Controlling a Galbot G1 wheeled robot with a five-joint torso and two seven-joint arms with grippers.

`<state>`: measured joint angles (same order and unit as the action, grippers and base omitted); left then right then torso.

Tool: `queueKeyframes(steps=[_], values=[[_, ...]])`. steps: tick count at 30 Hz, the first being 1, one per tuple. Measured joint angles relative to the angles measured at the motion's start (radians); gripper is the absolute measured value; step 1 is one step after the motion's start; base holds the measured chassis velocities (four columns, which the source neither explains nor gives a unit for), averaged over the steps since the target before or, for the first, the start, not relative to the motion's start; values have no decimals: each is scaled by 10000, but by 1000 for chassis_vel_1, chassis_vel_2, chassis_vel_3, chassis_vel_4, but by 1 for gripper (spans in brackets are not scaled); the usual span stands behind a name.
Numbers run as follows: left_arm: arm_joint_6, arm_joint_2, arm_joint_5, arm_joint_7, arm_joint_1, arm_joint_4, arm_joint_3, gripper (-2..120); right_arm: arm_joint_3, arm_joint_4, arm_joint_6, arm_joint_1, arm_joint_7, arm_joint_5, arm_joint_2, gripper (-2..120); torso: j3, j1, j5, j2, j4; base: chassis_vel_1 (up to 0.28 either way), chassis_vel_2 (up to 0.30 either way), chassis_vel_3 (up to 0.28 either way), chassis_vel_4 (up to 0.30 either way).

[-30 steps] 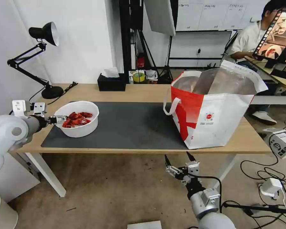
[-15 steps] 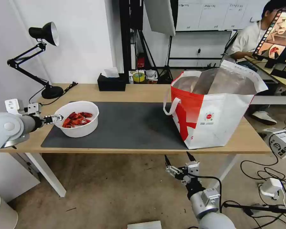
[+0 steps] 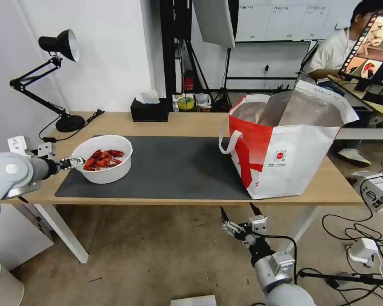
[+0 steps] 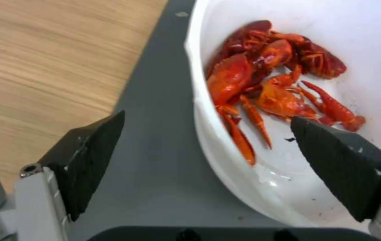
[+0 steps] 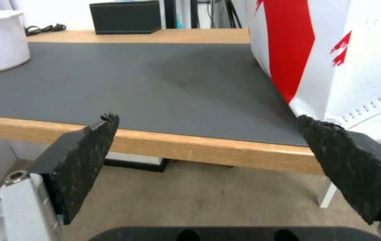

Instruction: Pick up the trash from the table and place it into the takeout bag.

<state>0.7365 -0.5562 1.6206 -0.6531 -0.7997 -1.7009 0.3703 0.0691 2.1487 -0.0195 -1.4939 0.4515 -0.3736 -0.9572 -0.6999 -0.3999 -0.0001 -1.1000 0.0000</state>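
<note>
A white round bowl (image 3: 103, 172) of red crayfish shells (image 3: 102, 159) stands at the left end of the dark grey mat (image 3: 174, 170) on the light-wood table (image 3: 178, 123). My left gripper (image 3: 74, 162) is open at the bowl's left rim. In the left wrist view the gripper (image 4: 207, 117) straddles the rim of the bowl (image 4: 378, 50), one finger over the mat and the other over the shells (image 4: 271, 83). The white and red takeout bag (image 3: 285, 165) stands open at the table's right end. My right gripper (image 3: 238, 212) hangs open below the table's front edge.
A black tissue box (image 3: 149, 111) sits at the table's back edge, and a black desk lamp (image 3: 59, 46) stands at its back left corner. In the right wrist view the table's front edge (image 5: 199, 147) is close ahead, with the bag (image 5: 333, 50) beyond it. Cables lie on the floor at the right.
My left arm has drawn back to the left and dropped a little, its gripper now at the bowl's rim. The bowl, the bag and the right arm have not moved.
</note>
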Motion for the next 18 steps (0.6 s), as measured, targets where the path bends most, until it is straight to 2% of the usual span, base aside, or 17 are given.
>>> queueKeyframes(steps=[13, 16, 18], values=[[-9, -359, 2, -83, 301, 529, -238, 100, 0, 0, 0, 0, 0, 0, 0, 100, -1, 0, 1, 0, 0, 0, 0, 0, 0], [-10, -411, -2, -122, 320, 648, -253, 97, 0, 0, 0, 0, 0, 0, -1, 100, -1, 0, 1, 0, -1, 0, 0, 0, 0], [-16, -461, -8, -122, 337, 777, -265, 89, 0, 0, 0, 0, 0, 0, 0, 100, 0, 1, 1, 0, -1, 0, 0, 0, 0]])
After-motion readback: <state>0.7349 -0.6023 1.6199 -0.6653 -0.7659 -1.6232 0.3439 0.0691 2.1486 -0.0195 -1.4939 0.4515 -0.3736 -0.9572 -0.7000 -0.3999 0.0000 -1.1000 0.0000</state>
